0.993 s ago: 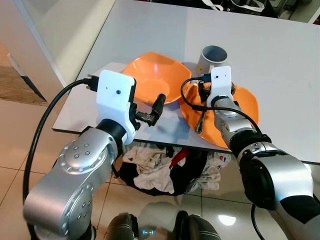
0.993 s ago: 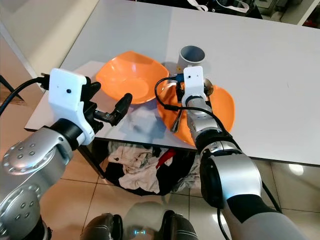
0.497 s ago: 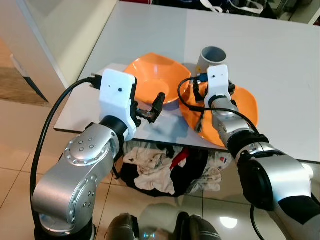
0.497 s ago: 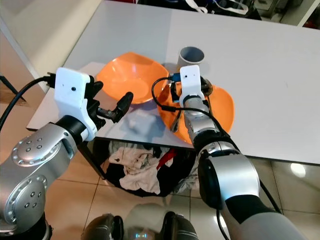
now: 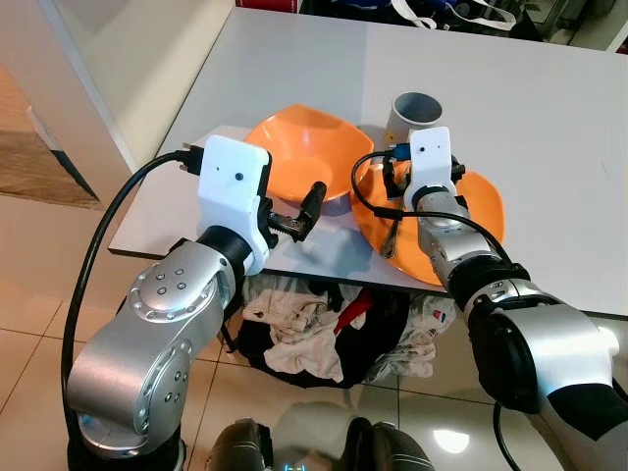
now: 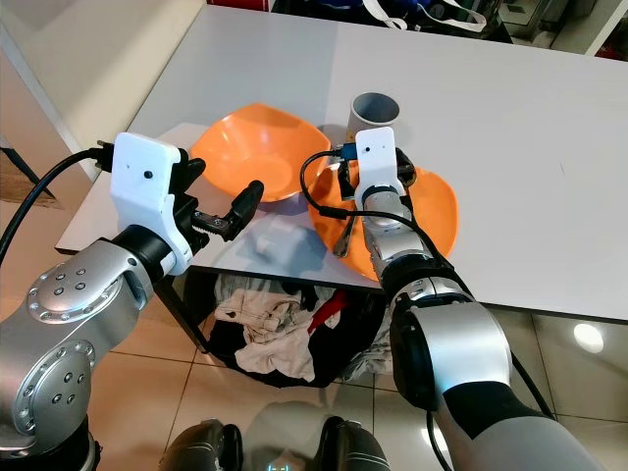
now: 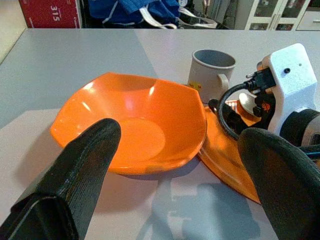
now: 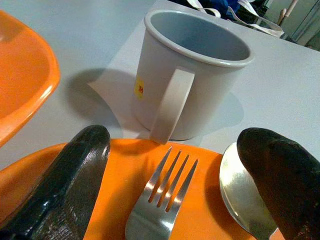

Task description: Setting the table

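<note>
Mug (image 8: 192, 70) behind fork (image 8: 162, 202), spoon (image 8: 242, 195) | right end effector (image 8: 170, 165) wide | left end effector (image 7: 170, 160) wide before bowl (image 7: 132, 125)

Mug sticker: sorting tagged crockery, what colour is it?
Yellow, on the grey ceramic mug; clearest in the right wrist view.

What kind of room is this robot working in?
Probably a dining or living area of a home: a grey table holds an orange bowl, an orange plate with a fork, and a grey mug. The floor is tiled, and a basket of laundry sits underneath.
</note>
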### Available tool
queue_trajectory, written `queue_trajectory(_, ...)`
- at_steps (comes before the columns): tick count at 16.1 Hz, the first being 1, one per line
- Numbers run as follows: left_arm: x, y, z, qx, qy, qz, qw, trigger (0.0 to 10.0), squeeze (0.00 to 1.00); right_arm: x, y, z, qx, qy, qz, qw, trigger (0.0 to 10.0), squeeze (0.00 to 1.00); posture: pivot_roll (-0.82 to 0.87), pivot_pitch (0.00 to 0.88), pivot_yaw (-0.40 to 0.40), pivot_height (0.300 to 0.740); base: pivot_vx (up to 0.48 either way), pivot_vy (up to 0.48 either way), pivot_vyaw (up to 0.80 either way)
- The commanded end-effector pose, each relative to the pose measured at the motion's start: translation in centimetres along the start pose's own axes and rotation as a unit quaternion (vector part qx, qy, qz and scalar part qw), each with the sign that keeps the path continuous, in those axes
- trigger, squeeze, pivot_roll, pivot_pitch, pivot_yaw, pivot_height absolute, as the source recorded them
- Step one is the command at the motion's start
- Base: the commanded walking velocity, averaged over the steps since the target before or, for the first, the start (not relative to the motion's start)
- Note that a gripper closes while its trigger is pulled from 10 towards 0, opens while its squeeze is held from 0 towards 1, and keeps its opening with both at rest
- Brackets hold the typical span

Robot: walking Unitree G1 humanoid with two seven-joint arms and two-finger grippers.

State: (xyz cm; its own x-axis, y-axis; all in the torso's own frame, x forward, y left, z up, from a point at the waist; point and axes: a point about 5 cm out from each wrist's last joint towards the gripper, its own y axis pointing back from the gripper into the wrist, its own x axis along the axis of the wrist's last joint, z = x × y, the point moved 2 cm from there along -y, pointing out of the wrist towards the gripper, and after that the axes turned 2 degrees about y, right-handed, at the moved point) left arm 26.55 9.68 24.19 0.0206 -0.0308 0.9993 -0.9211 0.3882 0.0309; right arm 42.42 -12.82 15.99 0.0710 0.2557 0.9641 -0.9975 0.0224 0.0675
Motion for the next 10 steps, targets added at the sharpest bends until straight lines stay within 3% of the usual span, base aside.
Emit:
queue_trajectory(1,0.0,-0.1,0.3,-0.009,-0.001,0.002,1.0,10.0,0.0,-0.1,0.0,0.0,0.0,-0.005,-0.001,1.0,10.0,0.0,0.22,0.114,-0.015,0.74,0.0,0.0,0.0)
queue_trajectory(2,0.0,-0.1,0.3,-0.009,0.0,0.004,1.0,10.0,0.0,0.1,0.0,-0.4,0.017,-0.025,0.004,1.0,10.0,0.0,0.22,0.112,-0.016,0.74,0.0,0.0,0.0)
queue_trajectory(10,0.0,-0.6,0.2,-0.012,0.001,0.012,1.0,10.0,0.0,1.1,-0.1,0.5,-0.004,-0.02,0.037,0.999,10.0,0.0,0.18,0.083,-0.013,0.74,0.0,0.0,0.0)
